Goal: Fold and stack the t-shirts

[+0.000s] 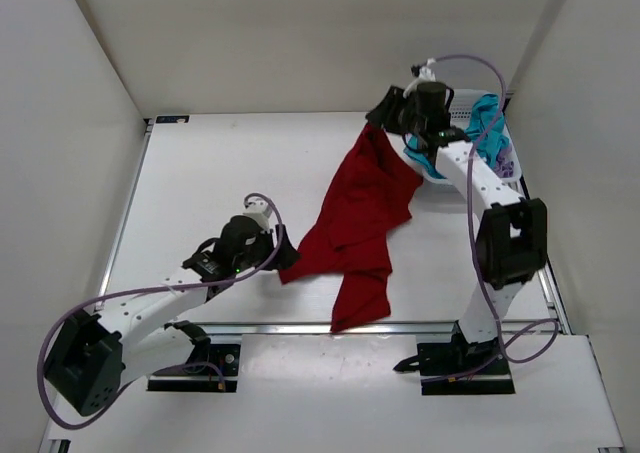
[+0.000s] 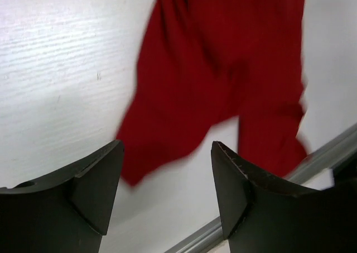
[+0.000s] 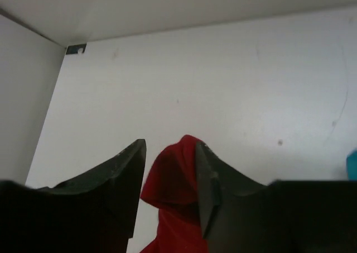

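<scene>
A deep red t-shirt (image 1: 365, 213) lies crumpled in a long strip from the back right toward the table's front edge. Its top end (image 3: 178, 175) rises as a peak between the parted jaws of my right gripper (image 3: 170, 144), resting against the right finger with a gap on the left. In the top view the right gripper (image 1: 385, 123) is beside the basket. My left gripper (image 1: 285, 256) stands open just above the table, near the red shirt's lower left corner (image 2: 223, 68), with part of the shirt visible between its fingers (image 2: 167, 152). A teal-blue t-shirt (image 1: 490, 123) sits in the basket.
The white mesh basket (image 1: 470, 101) stands at the back right corner, against the right arm. White walls enclose the table on three sides. A metal rail (image 1: 300, 328) runs along the front edge, close to the shirt's lower end.
</scene>
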Tool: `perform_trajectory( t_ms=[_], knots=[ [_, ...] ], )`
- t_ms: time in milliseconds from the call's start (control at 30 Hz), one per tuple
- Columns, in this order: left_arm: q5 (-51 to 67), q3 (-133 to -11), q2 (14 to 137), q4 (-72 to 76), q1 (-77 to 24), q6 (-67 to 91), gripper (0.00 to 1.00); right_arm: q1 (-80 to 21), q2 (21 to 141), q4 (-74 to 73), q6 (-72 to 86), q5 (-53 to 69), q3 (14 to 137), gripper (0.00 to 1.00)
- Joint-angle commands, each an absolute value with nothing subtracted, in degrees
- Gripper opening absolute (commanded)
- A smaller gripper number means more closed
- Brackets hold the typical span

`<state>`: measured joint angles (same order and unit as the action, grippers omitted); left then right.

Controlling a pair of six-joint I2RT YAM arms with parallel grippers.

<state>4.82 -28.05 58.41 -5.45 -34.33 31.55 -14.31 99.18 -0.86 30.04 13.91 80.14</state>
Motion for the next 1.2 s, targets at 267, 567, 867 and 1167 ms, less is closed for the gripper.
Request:
perform_trajectory(
  t_ms=[267, 567, 867, 1167],
  knots=[
    [-7.1, -40.1, 73.0, -6.4, -48.7, 26.9, 0.78, -16.7, 81.0, -0.3, 28.0, 7.4, 61.6, 0.46],
    [-12.3, -59.1, 91.8, -7.8, -50.3, 20.4, 0.89, -18.7, 63.1, -0.4, 33.3, 2.2, 27.6, 0.04],
    [-18.4, -90.1, 119.0, -16.8, -48.6, 14.9, 0.93, -18.7, 60.0, 7.4, 35.5, 10.5, 16.9, 0.46],
    [-15.7, -103.5, 128.7, -23.3, -45.0, 12.2, 0.97, -16.0, 61.2, 9.6, 34.6, 10.7, 14.4, 0.48]
  ],
)
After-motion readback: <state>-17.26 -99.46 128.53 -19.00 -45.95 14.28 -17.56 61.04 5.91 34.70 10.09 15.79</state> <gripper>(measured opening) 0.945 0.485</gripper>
